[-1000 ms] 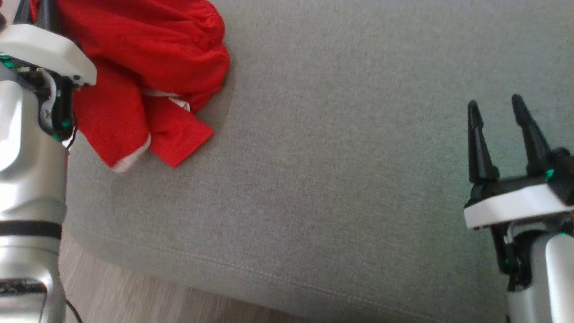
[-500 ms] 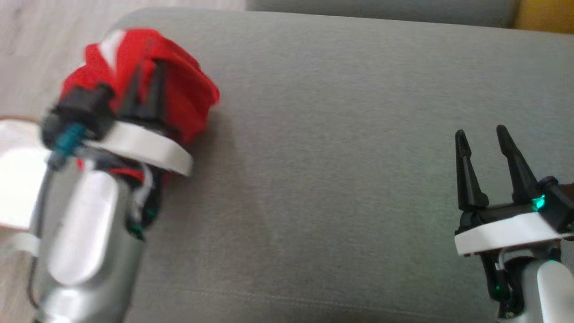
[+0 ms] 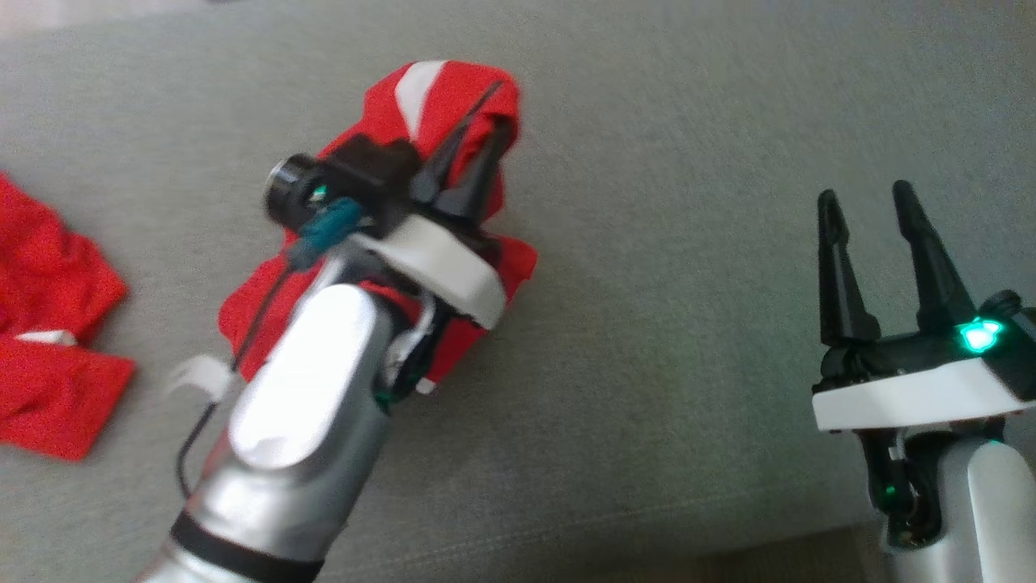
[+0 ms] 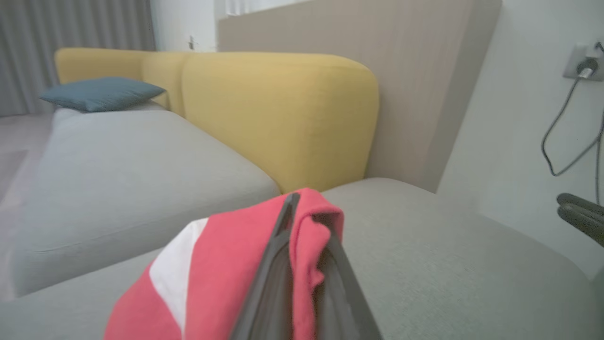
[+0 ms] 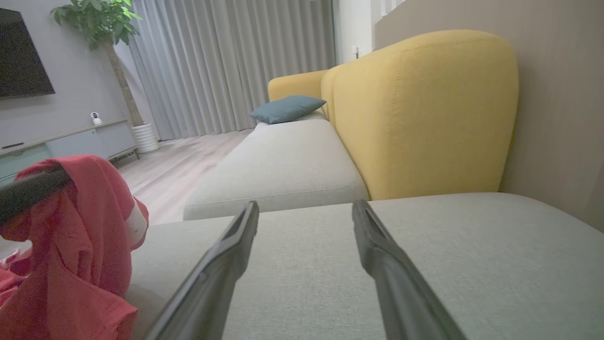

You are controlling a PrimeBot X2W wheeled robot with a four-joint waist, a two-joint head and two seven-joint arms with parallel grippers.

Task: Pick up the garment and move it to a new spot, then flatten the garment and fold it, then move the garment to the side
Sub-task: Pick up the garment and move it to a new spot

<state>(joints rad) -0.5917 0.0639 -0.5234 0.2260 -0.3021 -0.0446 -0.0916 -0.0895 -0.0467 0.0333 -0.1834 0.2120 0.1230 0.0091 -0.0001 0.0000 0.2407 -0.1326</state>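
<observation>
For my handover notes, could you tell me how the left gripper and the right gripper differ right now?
The left gripper is shut on the red garment; the right gripper stands open and empty. The left gripper reaches over the middle of the grey sofa seat; the right gripper sits nearer the seat's front edge. Both have two long dark fingers.

We look along a grey sofa seat (image 5: 424,264) in soft, even light. At one o'clock in the right wrist view we see a yellow backrest (image 5: 424,113), and at three a beige wall panel (image 5: 557,94) behind it. A blue cushion (image 5: 288,107) lies at twelve on a further seat (image 5: 283,165). Grey curtains (image 5: 226,61) hang at eleven above a wooden floor (image 5: 174,165). At ten we find a potted plant (image 5: 101,19), a dark screen (image 5: 21,56) and a low cabinet (image 5: 85,139). In the left wrist view, at two, a cable (image 4: 557,141) hangs from a wall socket (image 4: 583,61).
</observation>
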